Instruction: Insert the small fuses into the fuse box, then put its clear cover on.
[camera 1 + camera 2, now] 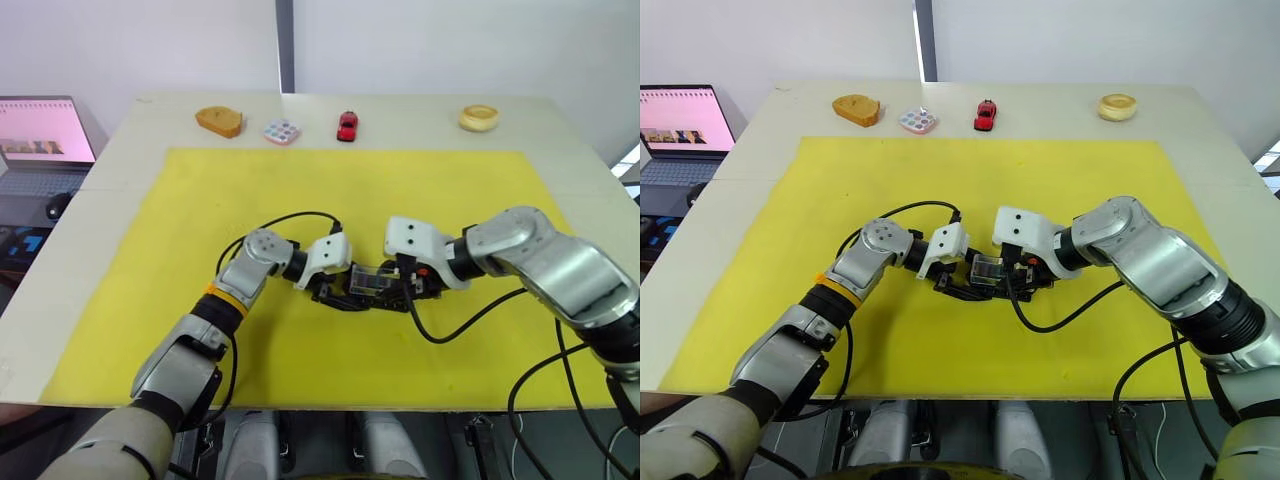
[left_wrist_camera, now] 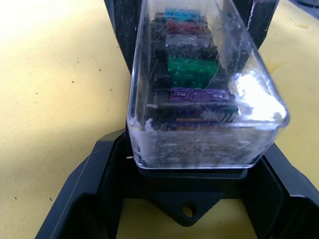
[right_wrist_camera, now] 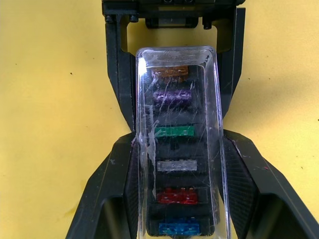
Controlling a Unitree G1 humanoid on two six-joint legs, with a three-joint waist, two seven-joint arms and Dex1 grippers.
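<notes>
You have the small black rectangular plastic fuse box (image 1: 372, 292) mid-mat on the yellow mat (image 1: 300, 200), on the worktop (image 1: 590, 180). The transparent plastic rectangular cover (image 3: 177, 139) sits on it, with six tiny coloured blade fuses (image 3: 173, 131) in a row beneath. The left gripper (image 1: 332, 289) and the right gripper (image 1: 408, 288) meet there from either side, the left clamped on the fuse box, the right on the cover's sides.

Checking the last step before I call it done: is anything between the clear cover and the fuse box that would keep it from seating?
Nothing visible. The cover sits over the fuse box, with six fuses in a row in their slots under it. The left claw holds the box's sides, the right claw the cover's.
</notes>
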